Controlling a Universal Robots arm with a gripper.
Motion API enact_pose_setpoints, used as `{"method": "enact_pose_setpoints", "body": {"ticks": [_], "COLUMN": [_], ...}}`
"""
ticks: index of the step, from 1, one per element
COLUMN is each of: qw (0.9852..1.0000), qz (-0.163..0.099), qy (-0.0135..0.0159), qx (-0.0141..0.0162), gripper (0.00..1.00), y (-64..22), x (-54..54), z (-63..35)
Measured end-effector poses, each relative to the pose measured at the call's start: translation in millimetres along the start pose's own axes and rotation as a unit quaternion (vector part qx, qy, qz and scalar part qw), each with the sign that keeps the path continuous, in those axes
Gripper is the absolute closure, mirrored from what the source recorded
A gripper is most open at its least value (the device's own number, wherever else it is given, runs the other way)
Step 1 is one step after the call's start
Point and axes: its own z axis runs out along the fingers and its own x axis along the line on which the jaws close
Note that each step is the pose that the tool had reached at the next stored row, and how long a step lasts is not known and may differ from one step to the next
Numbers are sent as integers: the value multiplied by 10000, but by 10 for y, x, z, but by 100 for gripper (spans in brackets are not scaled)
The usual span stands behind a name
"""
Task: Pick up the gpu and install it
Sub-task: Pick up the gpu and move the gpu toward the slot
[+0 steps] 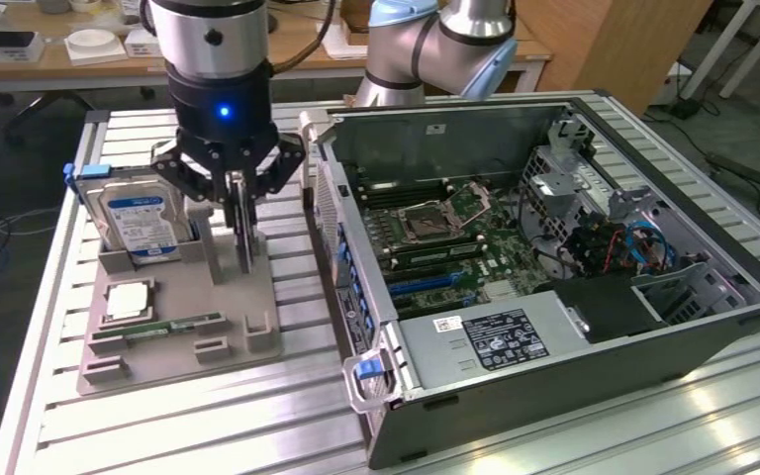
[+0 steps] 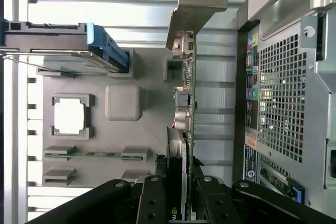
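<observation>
Black gripper [image 1: 238, 198] pinched nearly closed on the gpu [image 1: 242, 245] top edge, card upright at the grey holder [image 1: 182, 297]; hard drive [image 1: 142, 223] just beside, open computer case [image 1: 592, 376] on the exterior view's right

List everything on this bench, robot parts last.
gpu: one, black and green with a silver bracket, upright in the tray
hard drive: one, silver with a blue-white label, upright in the tray, toward the exterior view's left
processor chip: one, silver-white, flat in a tray pocket
memory stick: one, green, lying in a tray groove
tray: one, grey, on the table beside the case
computer case: one, black, side open, toward the exterior view's right
table: one, silver, slatted
gripper: one, black, closed on the gpu's upper edge
arm: one, silver and black, above the tray
</observation>
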Motion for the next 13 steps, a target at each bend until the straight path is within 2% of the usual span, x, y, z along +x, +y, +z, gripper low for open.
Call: {"method": "enact_pose_setpoints", "body": {"ticks": [6,13], "qw": [10000,9999], "qz": [-1,-2], "qy": [0,0], "qx": [-64,-110], "gripper": [73,73], "y": [8,17], "x": [3,5], "z": [-164,-356]}}
